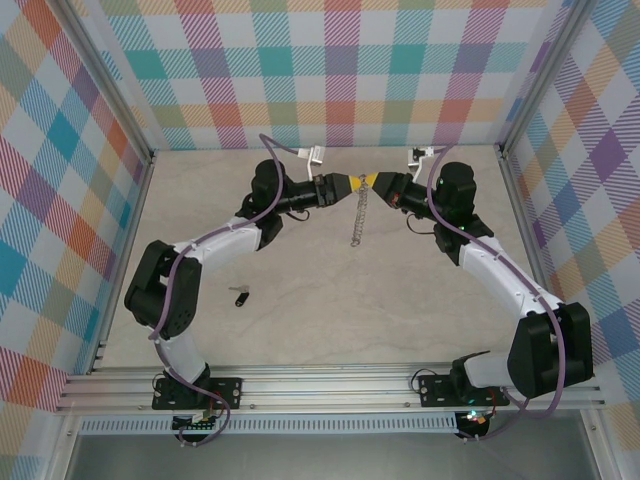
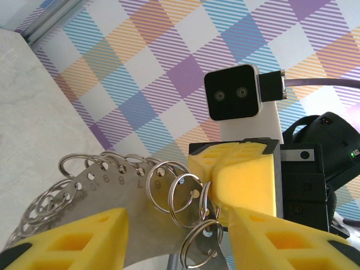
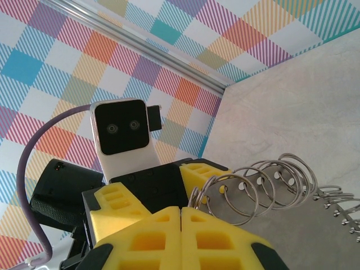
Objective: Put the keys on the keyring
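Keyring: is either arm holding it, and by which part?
Only the right arm. Its gripper fingers pinch the top of the keyring from opposite sides; the rest hangs free.

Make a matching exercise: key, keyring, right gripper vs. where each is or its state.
1. key
2. keyring
3. right gripper

A. hangs in the air where the two grippers meet
B. fully shut
C. lies on the table beside the left arm

Pairs: 1-C, 2-A, 3-B

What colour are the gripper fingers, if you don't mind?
Yellow; the right gripper's fingers show it best in the right wrist view.
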